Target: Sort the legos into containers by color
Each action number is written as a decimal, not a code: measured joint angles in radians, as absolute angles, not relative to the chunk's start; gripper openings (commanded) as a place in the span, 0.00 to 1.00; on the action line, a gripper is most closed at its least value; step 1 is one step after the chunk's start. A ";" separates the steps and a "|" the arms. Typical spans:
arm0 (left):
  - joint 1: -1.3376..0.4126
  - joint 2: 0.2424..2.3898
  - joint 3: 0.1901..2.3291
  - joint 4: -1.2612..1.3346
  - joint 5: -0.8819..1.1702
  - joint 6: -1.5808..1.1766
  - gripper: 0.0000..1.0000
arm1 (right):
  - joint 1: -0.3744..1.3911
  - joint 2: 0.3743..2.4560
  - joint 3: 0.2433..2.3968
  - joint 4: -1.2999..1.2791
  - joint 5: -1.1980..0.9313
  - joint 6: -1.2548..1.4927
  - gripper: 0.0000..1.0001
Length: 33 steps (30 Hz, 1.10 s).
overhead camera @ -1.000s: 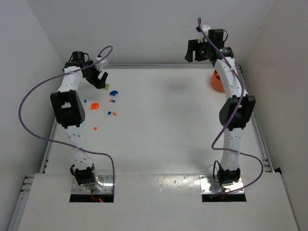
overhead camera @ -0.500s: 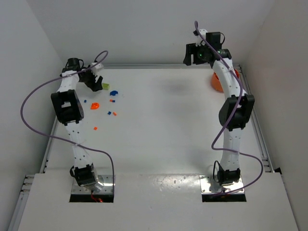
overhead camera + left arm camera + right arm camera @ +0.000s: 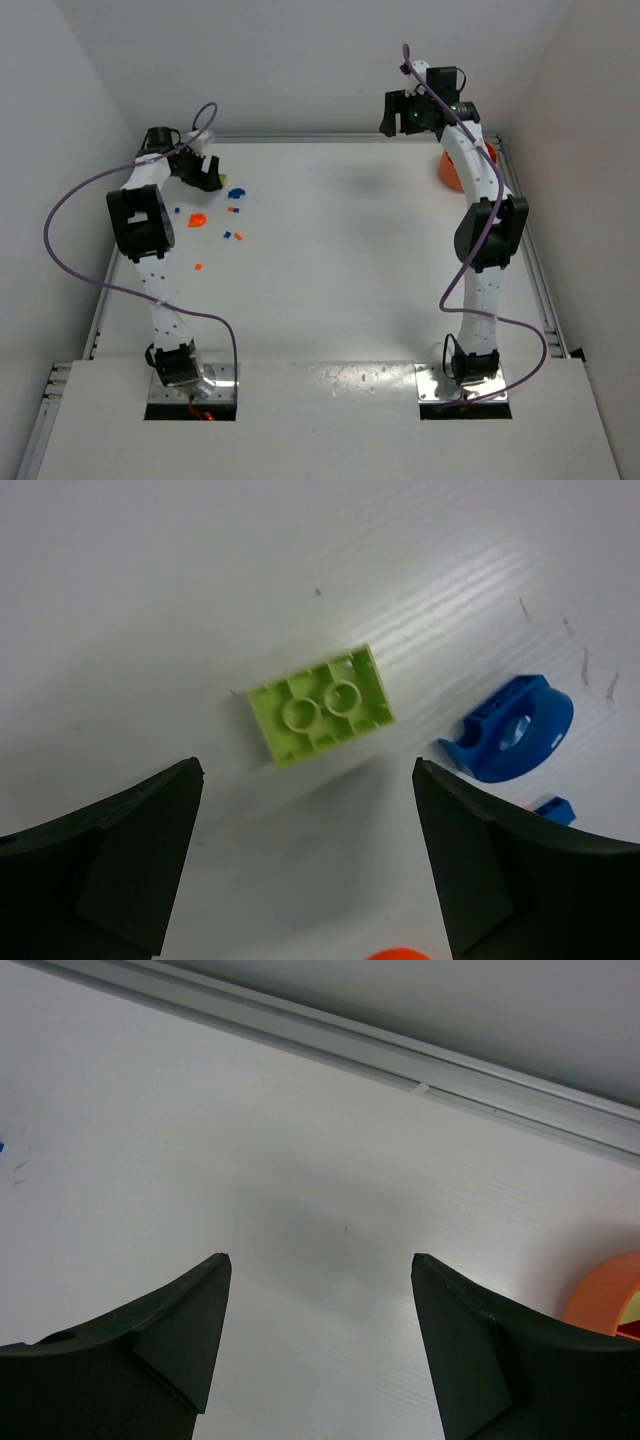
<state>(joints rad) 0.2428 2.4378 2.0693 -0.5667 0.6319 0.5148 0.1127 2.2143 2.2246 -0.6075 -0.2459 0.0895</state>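
Observation:
A pale yellow-green brick (image 3: pixel 320 718) lies studs-down on the white table, just ahead of my open, empty left gripper (image 3: pixel 307 780), which hovers above it at the far left (image 3: pixel 205 175). A blue half-round piece (image 3: pixel 510 742) and a tiny blue brick (image 3: pixel 553 809) lie to its right. Small orange-red (image 3: pixel 197 218) and blue (image 3: pixel 227 235) bricks are scattered nearby. My right gripper (image 3: pixel 400 112) is open and empty, held high at the far right (image 3: pixel 320 1260). The orange bowl (image 3: pixel 450 168) sits behind the right arm; its rim also shows in the right wrist view (image 3: pixel 610 1295). No purple-blue bowl shows.
A metal rail (image 3: pixel 400 1055) runs along the table's far edge against the back wall. Purple cables loop from both arms. An orange piece (image 3: pixel 398 954) peeks in at the bottom of the left wrist view.
My left gripper has come down and now points right toward the yellow-green brick. My right gripper has barely moved.

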 measured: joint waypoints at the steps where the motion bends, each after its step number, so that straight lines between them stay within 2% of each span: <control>1: 0.233 2.413 2.011 -0.552 0.592 0.476 0.92 | 0.114 2.214 2.225 -0.607 -0.246 0.089 0.74; 6: 0.170 2.271 1.773 -0.453 0.457 0.289 0.93 | 0.114 2.214 2.224 -0.607 -0.246 0.085 0.74; 9: 0.135 2.212 1.723 -0.421 0.391 0.205 0.95 | 0.114 2.214 2.225 -0.607 -0.246 0.084 0.74; 21: 0.078 2.218 1.801 -0.346 0.133 0.071 0.95 | 0.114 2.214 2.224 -0.607 -0.246 0.084 0.74; 24: 0.079 2.257 1.866 -0.349 0.118 0.075 0.95 | 0.114 2.214 2.224 -0.608 -0.244 0.082 0.74; 29: 0.079 2.336 1.964 -0.385 0.157 0.107 0.86 | 0.114 2.214 2.224 -0.607 -0.243 0.082 0.74; 33: 0.079 2.358 1.968 -0.426 0.196 0.128 0.84 | 0.114 2.214 2.224 -0.607 -0.243 0.082 0.74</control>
<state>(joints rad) 0.0792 2.3581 1.9678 -0.4259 0.1959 0.1284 0.1143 2.2143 2.2242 -0.6075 -0.2432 0.0818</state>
